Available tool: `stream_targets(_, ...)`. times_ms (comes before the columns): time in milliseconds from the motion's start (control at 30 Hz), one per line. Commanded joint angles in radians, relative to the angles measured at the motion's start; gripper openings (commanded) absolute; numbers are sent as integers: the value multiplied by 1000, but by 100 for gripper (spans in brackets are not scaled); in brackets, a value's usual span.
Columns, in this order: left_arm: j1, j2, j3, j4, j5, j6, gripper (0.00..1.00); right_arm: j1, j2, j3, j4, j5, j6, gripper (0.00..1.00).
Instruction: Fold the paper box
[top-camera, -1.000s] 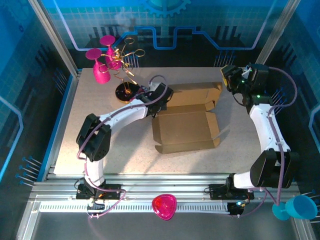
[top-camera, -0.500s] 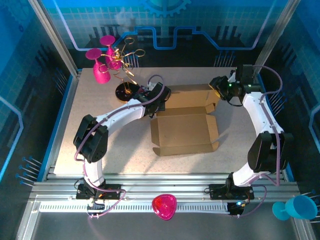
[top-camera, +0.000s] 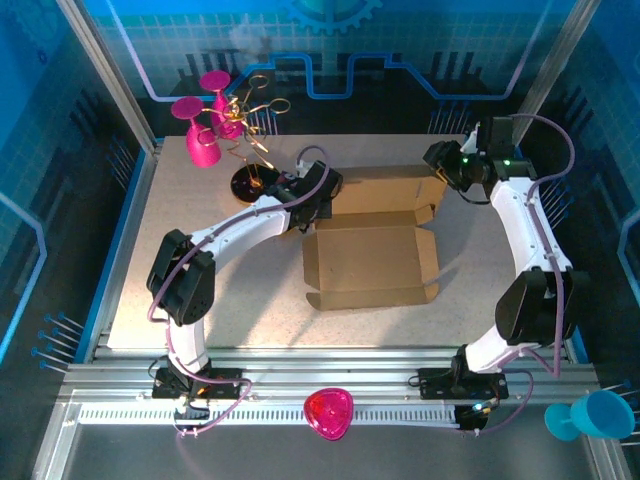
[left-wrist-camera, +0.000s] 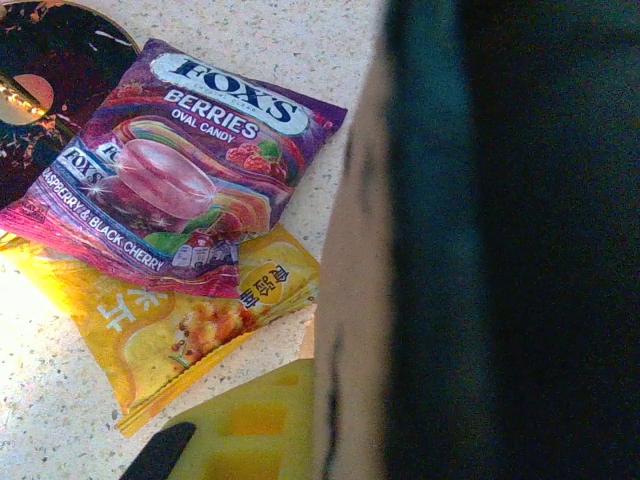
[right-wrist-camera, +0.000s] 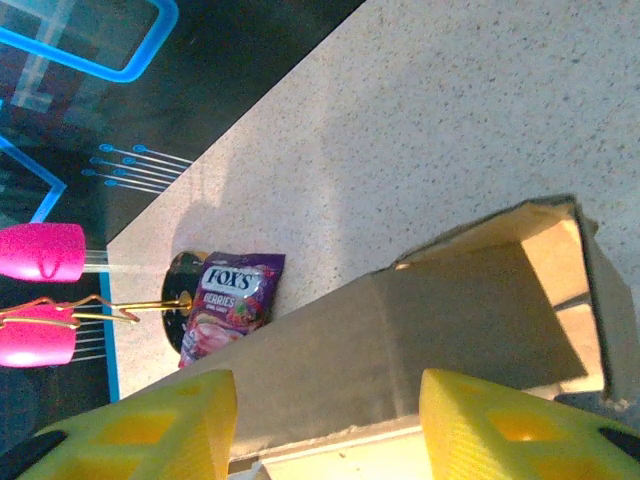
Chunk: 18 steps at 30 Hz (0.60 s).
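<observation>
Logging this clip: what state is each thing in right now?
paper box: partly folded, tray open upward, rear lid flap raised.
left end effector: shut, against the box's left rear edge.
right end effector: open, at the raised flap's right end.
purple candy packet: lying flat, overlapping the yellow packet.
yellow packet: lying flat, partly covered.

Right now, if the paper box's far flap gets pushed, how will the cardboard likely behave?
The paper box looks like thin corrugated sheet, so probably light and apt to slide on the smooth table. Its far flap should hinge at the crease rather than buckle; the panels lie flat, suggesting stiffness.
</observation>
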Motion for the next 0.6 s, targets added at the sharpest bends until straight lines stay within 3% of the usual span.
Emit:
stream_targets(0,9,-29,52,-12,16,16,0,-6,55,47,-43,30,-42,52)
stream_targets(300,9,-21,69,-20,17,11,0,25,83,60,-37,-16,-15,52)
stream_targets(567,13,-15,86,-27,34,-1,0,12,53,3,81,-117,113,41)
